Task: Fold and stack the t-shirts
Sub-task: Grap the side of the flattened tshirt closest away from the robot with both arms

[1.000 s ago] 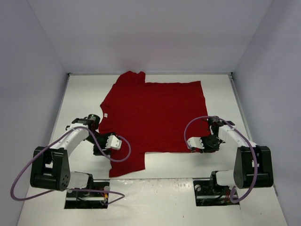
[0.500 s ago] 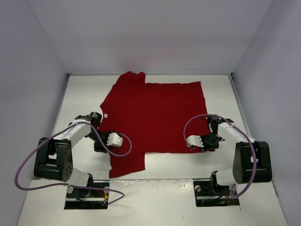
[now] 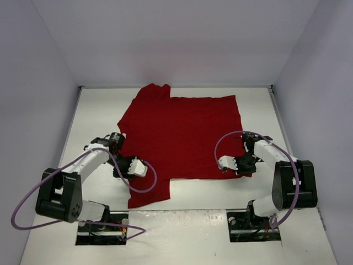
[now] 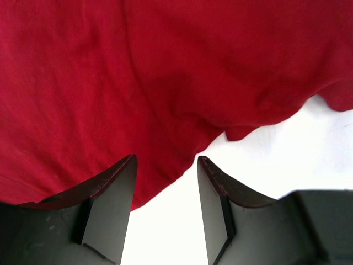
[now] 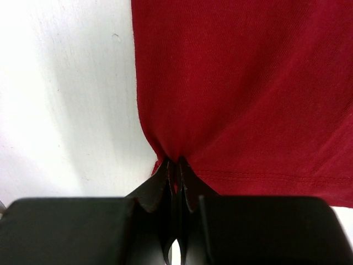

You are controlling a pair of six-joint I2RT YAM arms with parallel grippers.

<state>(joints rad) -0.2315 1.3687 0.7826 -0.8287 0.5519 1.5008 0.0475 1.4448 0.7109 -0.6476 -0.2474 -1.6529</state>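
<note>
Pale grey walls (image 3: 176,44) close in the white table (image 3: 94,110) on three sides. The dark red t-shirt (image 3: 182,138) lies flat across the middle, its long axis running left to right. The sleeves are at the left end, one pointing far and one near, and the straight hem is at the right. The left gripper (image 4: 164,165) stands open over the cloth's left edge. The right gripper (image 5: 176,163) is pinched tight on the near right corner. I can't make out the collar by the left arm (image 3: 91,160).

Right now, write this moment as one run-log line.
t-shirt: spread on table, unfolded | left gripper: open at its edge | right gripper: shut on its corner
</note>
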